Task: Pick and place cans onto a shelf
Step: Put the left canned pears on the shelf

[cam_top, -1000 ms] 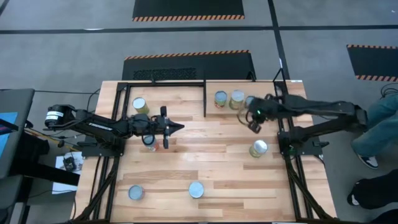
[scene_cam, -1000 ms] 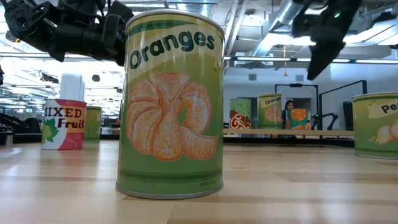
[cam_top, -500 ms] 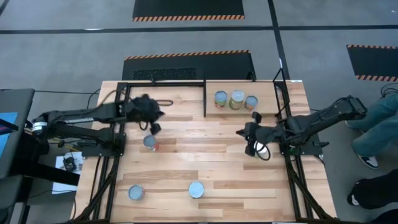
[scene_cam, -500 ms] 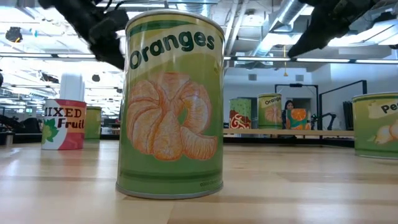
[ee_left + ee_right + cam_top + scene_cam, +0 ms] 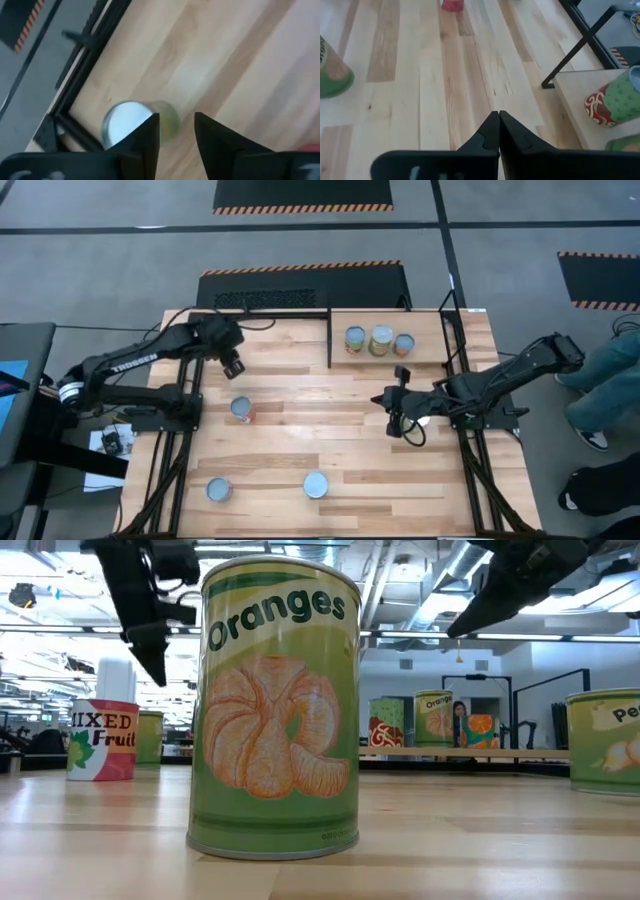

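Planked wooden worktop (image 5: 330, 430): five cans (image 5: 316, 484) standing apart. Plywood shelf (image 5: 430, 350), beyond the right jaws: three cans (image 5: 380, 340) in a row.

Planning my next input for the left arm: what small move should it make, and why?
Probably centre the open left end effector over the silver-topped, yellow-green-labelled round can: the can sits beside one finger, not in the gap.

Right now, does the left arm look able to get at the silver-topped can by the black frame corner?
Probably yes. The left gripper hangs open just over the can, and nothing stands between its fingers and it.
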